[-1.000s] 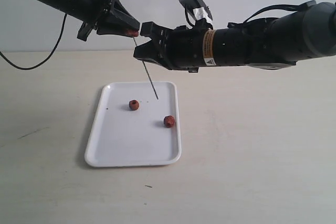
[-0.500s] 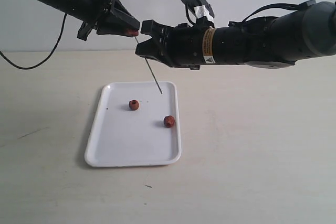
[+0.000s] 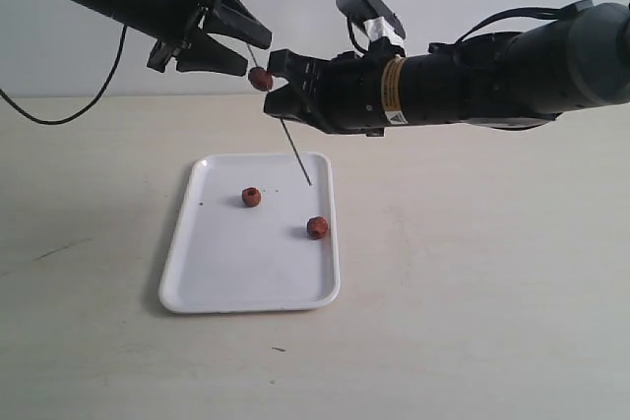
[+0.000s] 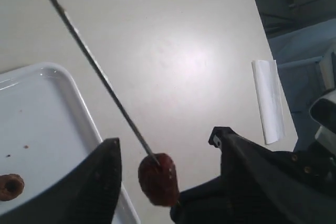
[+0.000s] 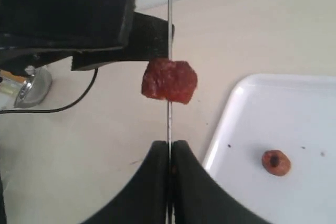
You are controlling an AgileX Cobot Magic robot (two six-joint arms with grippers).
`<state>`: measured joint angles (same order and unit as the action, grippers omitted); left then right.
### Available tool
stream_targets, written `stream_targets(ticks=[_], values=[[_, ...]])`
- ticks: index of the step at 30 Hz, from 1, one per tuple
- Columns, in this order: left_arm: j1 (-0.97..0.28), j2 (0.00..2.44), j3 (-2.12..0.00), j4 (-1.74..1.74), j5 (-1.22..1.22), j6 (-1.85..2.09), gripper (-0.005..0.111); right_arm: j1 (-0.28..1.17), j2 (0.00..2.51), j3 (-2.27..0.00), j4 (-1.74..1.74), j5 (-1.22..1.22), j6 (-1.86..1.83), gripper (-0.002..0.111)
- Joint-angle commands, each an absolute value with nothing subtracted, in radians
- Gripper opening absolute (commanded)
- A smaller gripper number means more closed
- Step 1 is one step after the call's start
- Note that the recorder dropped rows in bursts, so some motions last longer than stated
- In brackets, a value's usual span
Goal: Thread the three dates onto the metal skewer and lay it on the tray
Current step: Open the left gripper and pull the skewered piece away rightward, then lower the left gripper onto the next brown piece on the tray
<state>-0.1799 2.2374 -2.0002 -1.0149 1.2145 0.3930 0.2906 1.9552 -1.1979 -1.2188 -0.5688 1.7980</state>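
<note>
Beige tabletop (image 3: 492, 292) bears the white tray (image 3: 217, 282) holding two dates (image 3: 252, 197). Reaching in level, the right gripper (image 3: 280, 95) clamps the metal skewer (image 3: 295, 154), slanted above the tray, a third date (image 3: 261, 79) speared on it just beside that gripper. Left gripper (image 3: 254, 53), angled downward, gapes beside that date.

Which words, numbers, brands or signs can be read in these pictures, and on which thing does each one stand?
No text is readable in any view.
orange band around the right arm: dark print, too small and blurred to read.
white sticker just below that band: a small dark mark, not readable.
tray: no writing shows on it.
</note>
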Motion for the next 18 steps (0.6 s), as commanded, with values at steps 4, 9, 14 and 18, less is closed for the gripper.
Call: stream_targets(ticks=[4, 9, 14, 18], values=[[-0.185, 2.223, -1.997, -0.893, 1.221, 0.439, 0.055, 0.283, 1.906, -1.204, -1.513, -0.377, 1.989, 0.000], [-0.195, 2.203, -1.926, -0.862, 1.221, 0.516, 0.055, 0.283, 1.820, -1.201, -1.734, -0.314, 2.128, 0.000], [-0.231, 2.196, -1.782, -0.761, 1.221, 0.635, 0.055, 0.210, 1.694, -1.110, -1.744, -0.305, 2.128, 0.000], [-0.300, 2.196, -1.774, -0.586, 1.211, 0.767, 0.055, 0.172, 1.678, -1.031, -1.744, -0.308, 2.128, 0.000]])
